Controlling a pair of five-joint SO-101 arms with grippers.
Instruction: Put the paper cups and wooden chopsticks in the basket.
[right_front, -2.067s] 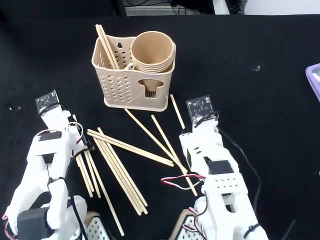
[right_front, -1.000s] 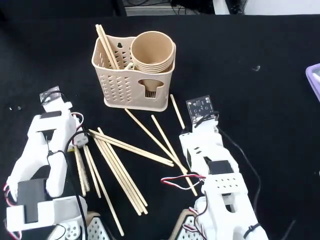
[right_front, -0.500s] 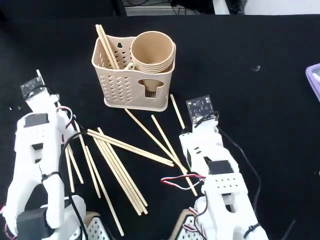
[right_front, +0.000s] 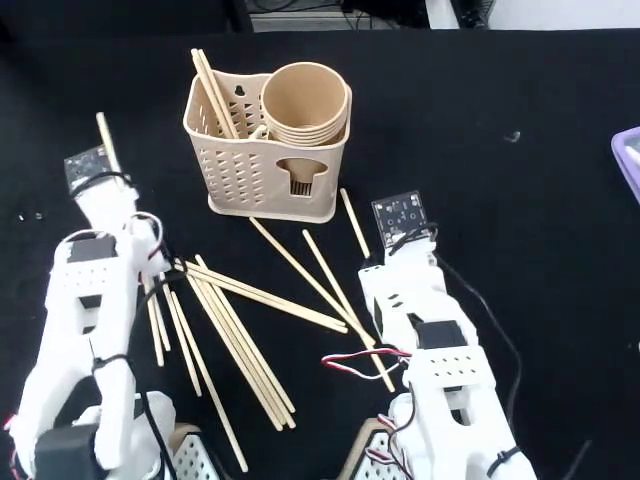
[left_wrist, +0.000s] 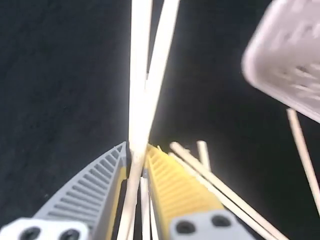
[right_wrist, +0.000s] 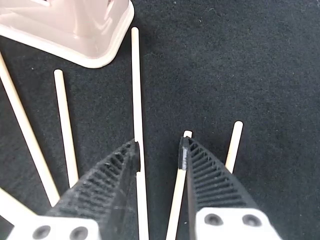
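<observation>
The beige slotted basket (right_front: 262, 168) stands at the back of the table with stacked paper cups (right_front: 306, 100) and a few chopsticks (right_front: 213, 88) in it. My left gripper (left_wrist: 136, 149) is shut on two wooden chopsticks (left_wrist: 145, 75), lifted off the black cloth; their tip (right_front: 103, 130) pokes out beyond the left arm (right_front: 88, 285), left of the basket. My right gripper (right_wrist: 159, 145) is open and low over the cloth in front of the basket (right_wrist: 75, 30), with one chopstick (right_wrist: 135, 85) along its dark finger and another (right_wrist: 178, 185) between the fingers.
Several loose chopsticks (right_front: 238, 330) lie fanned on the cloth between the two arms, and a few more (right_front: 318, 275) lie in front of the basket beside the right arm (right_front: 425, 320). A purple container's edge (right_front: 628, 155) shows at the far right.
The left arm lifted two chopsticks out of the pile and now points them up and back, left of the basket. The right arm has not moved.
</observation>
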